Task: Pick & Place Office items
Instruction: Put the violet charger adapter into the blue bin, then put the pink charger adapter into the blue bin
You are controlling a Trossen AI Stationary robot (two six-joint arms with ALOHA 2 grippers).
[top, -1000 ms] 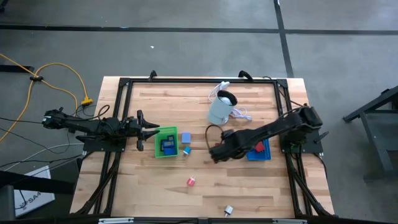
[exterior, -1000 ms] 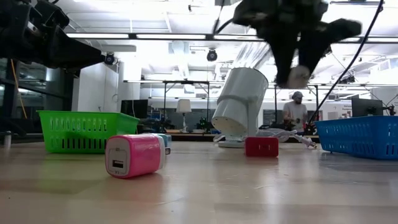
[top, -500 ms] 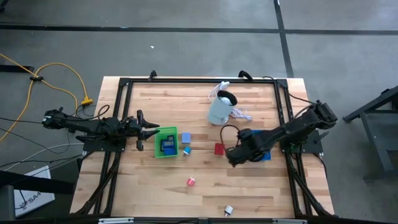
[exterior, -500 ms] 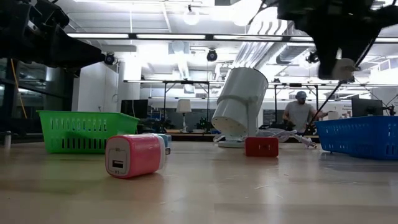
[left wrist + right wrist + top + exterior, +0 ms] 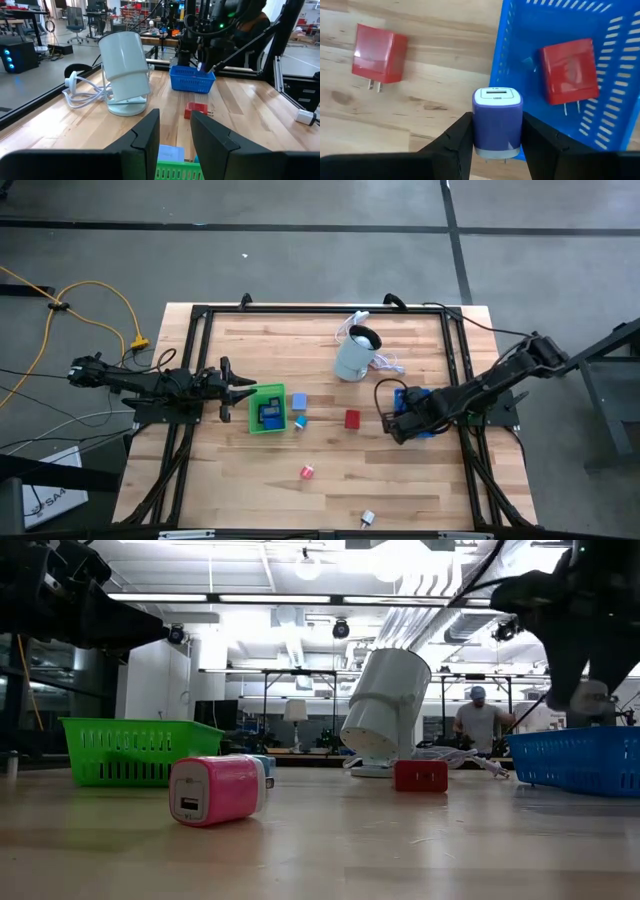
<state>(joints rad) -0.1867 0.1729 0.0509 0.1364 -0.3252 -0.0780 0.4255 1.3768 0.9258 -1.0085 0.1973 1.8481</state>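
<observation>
My right gripper (image 5: pixel 497 150) is shut on a purple charger block with a white USB end (image 5: pixel 497 122). It hovers over the left rim of the blue tray (image 5: pixel 424 426) (image 5: pixel 620 30), and shows in the low view as well (image 5: pixel 590 700). One red charger (image 5: pixel 568 70) lies in that tray; another red charger (image 5: pixel 352 419) lies flat on the table. The green tray (image 5: pixel 266 410) holds blue pieces. A blue block (image 5: pixel 298 401), a teal piece (image 5: pixel 299 422), a pink charger (image 5: pixel 307 471) and a white piece (image 5: pixel 368 519) rest on the table. My left gripper (image 5: pixel 243 394) (image 5: pixel 175 125) waits open at the green tray's left side. My right gripper pinches the purple charger by its two opposite purple sides (image 5: pixel 479 125) between the two fingers (image 5: pixel 455 140). The fingers come from above, pointing down. The charger is lifted clear, with its white USB end (image 5: pixel 496 95) toward the wrist and its prongs away from it.
A pale cylindrical appliance (image 5: pixel 355 352) with a white cord (image 5: pixel 385 364) stands tilted at the table's far side. A black frame (image 5: pixel 300 308) borders the table. Bare wood (image 5: pixel 400 480) lies along the near part. A person (image 5: pixel 482 720) stands in the room beyond.
My right gripper has carried the purple charger toward the table's right edge, from above the red charger on the table to the blue tray's left rim, and has come lower. The red charger, hidden under the arm before, now shows on the table.
</observation>
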